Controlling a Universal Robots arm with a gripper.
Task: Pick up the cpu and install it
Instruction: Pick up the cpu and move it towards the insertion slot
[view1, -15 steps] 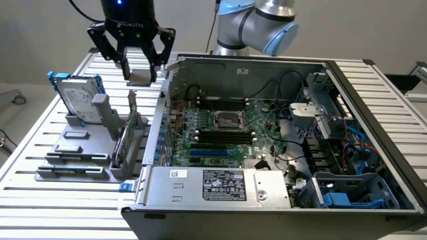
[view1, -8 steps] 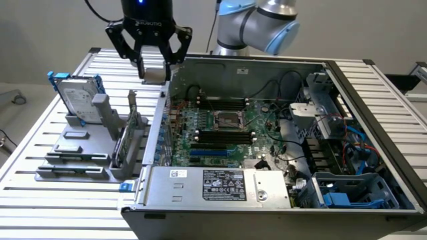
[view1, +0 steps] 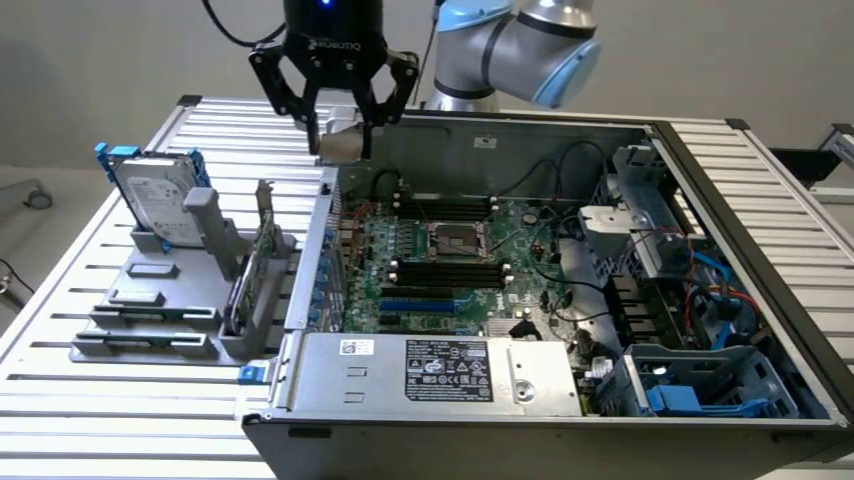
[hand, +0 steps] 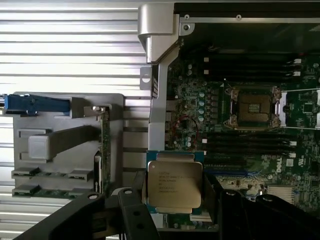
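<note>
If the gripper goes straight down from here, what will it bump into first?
Probably the top edge of the case wall, not the socket. The gripper points down holding the cpu, and depth is hard to judge.

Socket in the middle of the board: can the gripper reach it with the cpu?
Probably yes. The gripper holds the cpu by the case's edge, the case is open on top, and the socket sits uncovered with nothing standing over it.
</note>
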